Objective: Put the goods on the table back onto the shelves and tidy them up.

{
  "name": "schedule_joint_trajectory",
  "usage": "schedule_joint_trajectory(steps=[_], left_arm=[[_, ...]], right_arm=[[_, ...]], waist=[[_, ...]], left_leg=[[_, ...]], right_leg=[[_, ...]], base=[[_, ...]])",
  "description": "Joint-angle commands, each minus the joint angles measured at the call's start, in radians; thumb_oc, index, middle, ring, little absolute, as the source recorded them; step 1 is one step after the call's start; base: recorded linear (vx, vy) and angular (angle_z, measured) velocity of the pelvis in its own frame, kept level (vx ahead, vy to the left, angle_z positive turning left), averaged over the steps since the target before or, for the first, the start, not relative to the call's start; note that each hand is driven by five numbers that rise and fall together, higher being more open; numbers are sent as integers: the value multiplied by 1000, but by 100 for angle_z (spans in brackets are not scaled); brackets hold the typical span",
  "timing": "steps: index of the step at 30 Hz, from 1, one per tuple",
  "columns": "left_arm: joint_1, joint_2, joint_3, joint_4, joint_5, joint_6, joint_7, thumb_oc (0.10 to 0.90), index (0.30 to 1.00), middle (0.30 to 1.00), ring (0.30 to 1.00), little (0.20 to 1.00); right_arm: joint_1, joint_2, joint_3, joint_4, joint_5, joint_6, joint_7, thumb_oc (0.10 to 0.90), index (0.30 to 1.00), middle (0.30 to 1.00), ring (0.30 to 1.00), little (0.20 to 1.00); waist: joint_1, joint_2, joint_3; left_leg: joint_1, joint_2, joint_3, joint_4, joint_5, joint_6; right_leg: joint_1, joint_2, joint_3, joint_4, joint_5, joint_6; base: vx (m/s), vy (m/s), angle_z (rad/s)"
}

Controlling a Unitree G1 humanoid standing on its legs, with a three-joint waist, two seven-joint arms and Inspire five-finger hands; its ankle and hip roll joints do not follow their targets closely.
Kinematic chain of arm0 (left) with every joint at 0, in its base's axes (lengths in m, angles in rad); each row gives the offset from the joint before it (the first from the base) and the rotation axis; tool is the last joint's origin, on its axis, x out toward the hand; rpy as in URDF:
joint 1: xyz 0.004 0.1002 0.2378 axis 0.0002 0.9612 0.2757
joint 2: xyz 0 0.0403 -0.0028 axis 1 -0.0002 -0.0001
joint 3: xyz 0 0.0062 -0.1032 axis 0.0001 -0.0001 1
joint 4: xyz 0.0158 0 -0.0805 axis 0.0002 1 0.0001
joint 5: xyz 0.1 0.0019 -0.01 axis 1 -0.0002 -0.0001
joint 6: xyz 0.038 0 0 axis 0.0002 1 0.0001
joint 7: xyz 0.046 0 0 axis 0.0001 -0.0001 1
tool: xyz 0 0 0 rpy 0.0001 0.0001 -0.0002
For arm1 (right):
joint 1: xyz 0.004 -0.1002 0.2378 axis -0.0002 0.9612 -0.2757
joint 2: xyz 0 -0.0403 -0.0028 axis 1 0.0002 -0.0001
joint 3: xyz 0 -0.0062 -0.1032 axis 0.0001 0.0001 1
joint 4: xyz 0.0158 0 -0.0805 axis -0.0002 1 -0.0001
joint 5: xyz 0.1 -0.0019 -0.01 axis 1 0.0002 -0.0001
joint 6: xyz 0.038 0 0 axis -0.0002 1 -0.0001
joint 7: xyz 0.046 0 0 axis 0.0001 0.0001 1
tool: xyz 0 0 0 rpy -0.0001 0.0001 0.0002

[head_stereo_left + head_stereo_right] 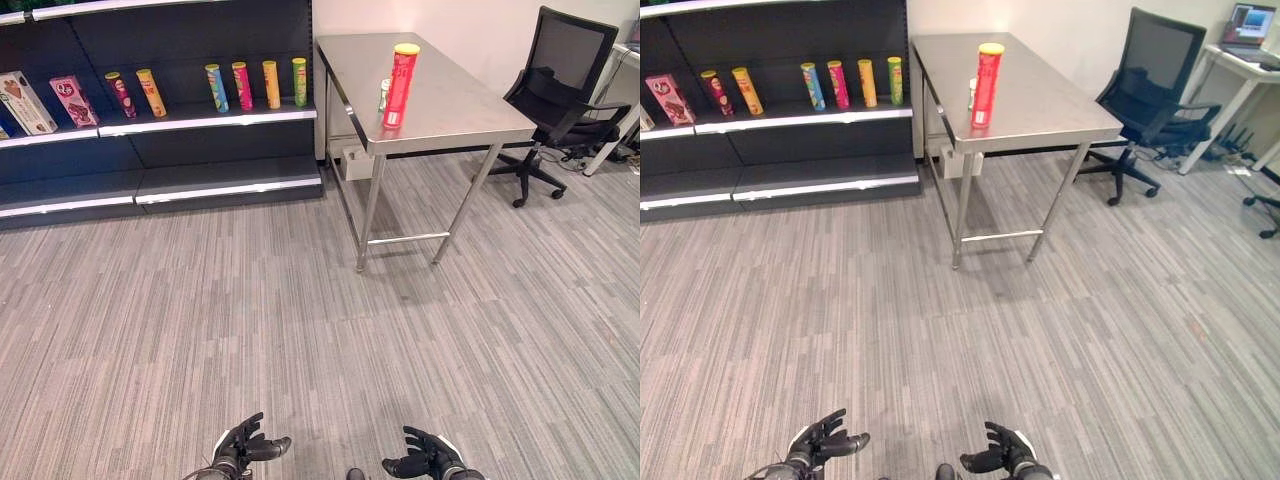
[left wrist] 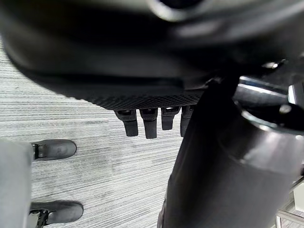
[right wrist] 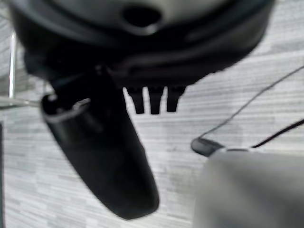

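Well apart: red can [image 1: 401, 84], empty fingers [image 1: 262, 443].

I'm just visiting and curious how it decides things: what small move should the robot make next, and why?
Probably step forward toward the steel table. The tall red can stands there upright, with a smaller item just behind it, while the left hand and right hand hang open and hold nothing, low over the floor, far from the table. The shelf with its row of cans waits to the left.

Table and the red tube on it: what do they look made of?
The table looks like brushed stainless steel: grey, dull sheen, thin metal legs. The red tube is probably printed cardboard with a yellow plastic lid, though that can't be confirmed from here.
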Motion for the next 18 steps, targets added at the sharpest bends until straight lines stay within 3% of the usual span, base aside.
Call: schedule_joint_trajectory(steps=[1, 18], left_arm=[[-73, 19, -24, -9, 10, -54, -13, 800, 900, 900, 900, 900], [-85, 13, -32, 19, 38, -55, 5, 800, 900, 900, 900, 900]], right_arm=[[-79, -36, 25, -53, -4, -46, 0, 800, 900, 900, 900, 900], [-53, -20, 42, -12, -18, -38, 4, 800, 900, 900, 900, 900]], waist=[[8, -35, -17], [3, -39, -18]], left_leg=[[30, -9, -47, 4, -88, -25], [30, -7, -43, 4, -88, -25]], right_leg=[[86, -73, 36, 13, -101, 114], [88, -70, 36, 13, -103, 111]], base=[[-7, -2, 4], [-4, -1, 2]])
